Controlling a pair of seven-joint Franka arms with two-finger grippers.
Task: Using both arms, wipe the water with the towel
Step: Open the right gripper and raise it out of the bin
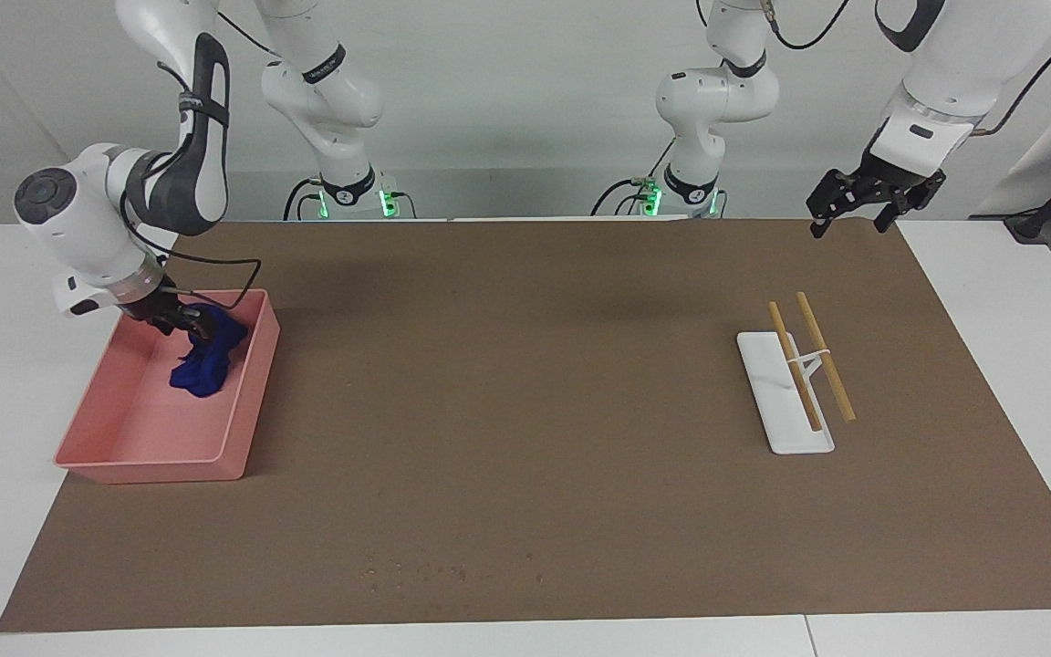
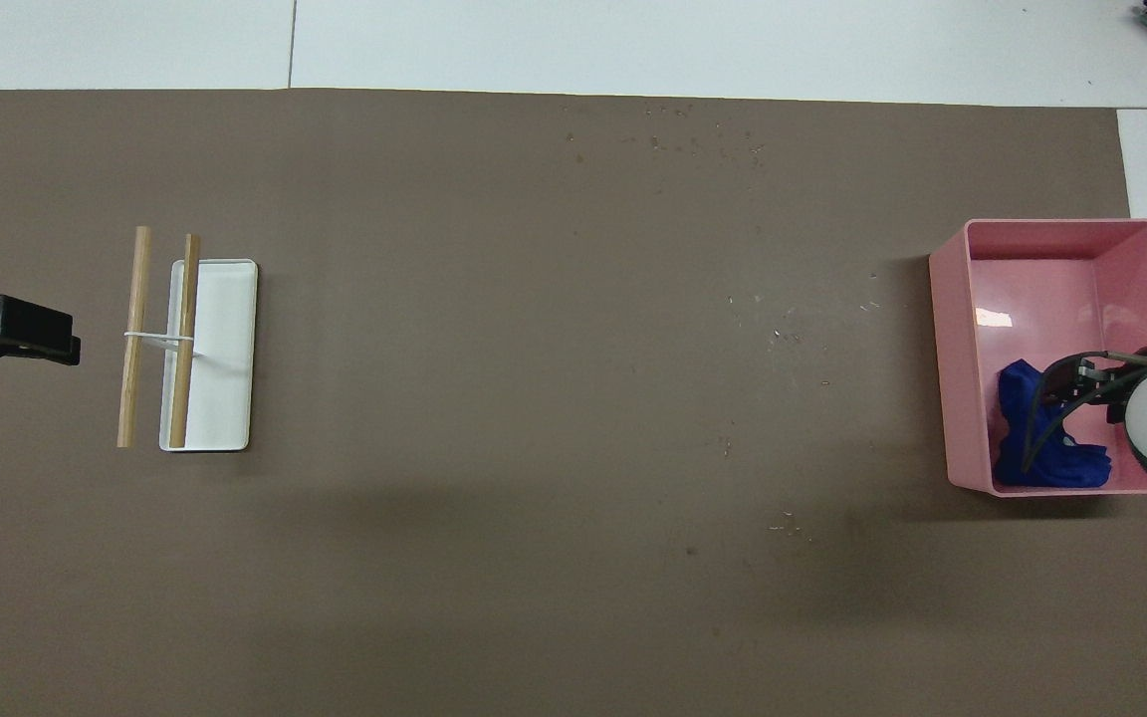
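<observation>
The blue towel (image 1: 206, 361) lies crumpled in the pink bin (image 1: 243, 429) at the right arm's end. The right gripper (image 1: 181, 321) sits at its top; whether its fingers still pinch cloth is unclear. Faint water droplets (image 1: 416, 572) speckle the brown mat (image 1: 525, 383). The left gripper (image 1: 863, 201) waits, fingers apart, over the mat's edge.

a blue towel (image 2: 1027, 438) is lying bunched up in a pink bin (image 2: 962, 358). the right gripper (image 2: 1071, 383) is sitting over it. the left gripper (image 2: 21, 329) is hanging beside two wooden sticks (image 2: 135, 334) lying across a white tray (image 2: 225, 349).
</observation>
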